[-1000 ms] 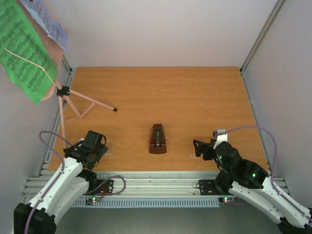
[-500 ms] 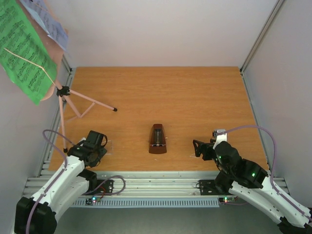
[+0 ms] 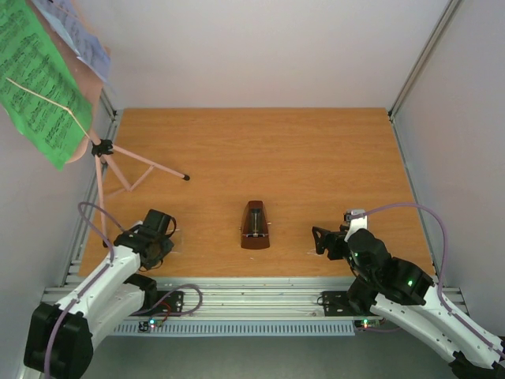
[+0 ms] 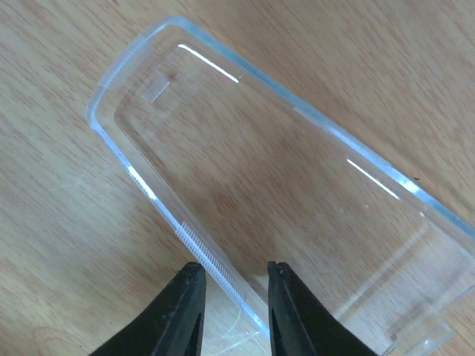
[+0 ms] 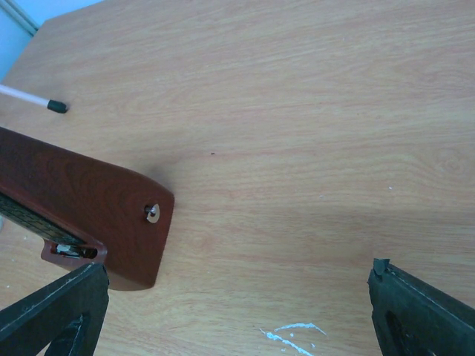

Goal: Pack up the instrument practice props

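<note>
Near edge: left gripper (image 4: 231, 311) narrow, jaws astride one rim of the clear metronome cover (image 4: 282, 185), which lies flat on the table (image 3: 316, 158). We cannot tell if it is pinched.

Right gripper (image 5: 237, 319) wide, empty, near the uncovered metronome (image 3: 254, 225) mid-table.

Far left: pink music stand (image 3: 102, 162) unfolded, green sheets (image 3: 39, 79) and white sheets (image 3: 79, 35) on it.

We judge packing barely begun.

Left arm (image 3: 102, 280) and right arm (image 3: 410, 296): white link shells, black joints and wrist housings. A lilac cable (image 3: 432, 221) looped off each wrist. Green lamps glowed on the right arm; base lights possibly red-green. Left gripper (image 4: 234, 268) and right gripper (image 5: 237, 271) had matte black fingers.
</note>
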Available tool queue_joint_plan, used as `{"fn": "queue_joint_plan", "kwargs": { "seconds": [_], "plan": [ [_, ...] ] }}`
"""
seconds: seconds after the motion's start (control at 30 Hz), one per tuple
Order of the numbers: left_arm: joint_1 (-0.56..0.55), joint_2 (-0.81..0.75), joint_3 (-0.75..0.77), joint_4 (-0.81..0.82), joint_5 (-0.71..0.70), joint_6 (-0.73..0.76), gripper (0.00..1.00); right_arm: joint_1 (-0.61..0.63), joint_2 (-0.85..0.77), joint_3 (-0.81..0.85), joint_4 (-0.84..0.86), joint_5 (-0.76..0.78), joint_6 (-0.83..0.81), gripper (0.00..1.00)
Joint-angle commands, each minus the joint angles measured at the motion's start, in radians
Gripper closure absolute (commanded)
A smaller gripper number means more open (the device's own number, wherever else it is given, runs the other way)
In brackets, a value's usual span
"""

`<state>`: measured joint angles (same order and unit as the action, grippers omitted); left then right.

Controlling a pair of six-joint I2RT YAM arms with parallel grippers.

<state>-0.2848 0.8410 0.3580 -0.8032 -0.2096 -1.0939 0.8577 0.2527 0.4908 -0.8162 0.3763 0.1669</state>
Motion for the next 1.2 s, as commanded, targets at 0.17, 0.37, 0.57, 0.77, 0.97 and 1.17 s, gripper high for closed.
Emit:
{"fn": "queue_joint_plan", "kwargs": {
  "seconds": [0.17,0.37,0.57,0.77,0.97,1.17],
  "plan": [
    [0.004,0.062,0.027,0.059,-0.002,0.112,0.88,0.002,0.0,-0.006,-0.007,0.002,0.011,0.04],
    [0.004,0.133,0.096,0.076,0.057,0.303,0.97,0.002,-0.004,-0.006,-0.006,0.009,0.011,0.04],
    [-0.005,0.205,0.108,0.096,0.086,0.35,0.96,0.001,-0.005,-0.006,-0.011,0.011,0.016,0.04],
    [-0.008,0.231,0.115,0.094,0.095,0.352,0.87,0.001,-0.004,-0.006,-0.011,0.012,0.016,0.04],
    [-0.007,0.268,0.127,0.085,0.122,0.344,0.86,0.001,-0.005,-0.006,-0.012,0.016,0.019,0.04],
    [-0.008,0.325,0.142,0.086,0.138,0.349,0.95,0.001,-0.01,-0.005,-0.014,0.016,0.022,0.04]
  ]
}}
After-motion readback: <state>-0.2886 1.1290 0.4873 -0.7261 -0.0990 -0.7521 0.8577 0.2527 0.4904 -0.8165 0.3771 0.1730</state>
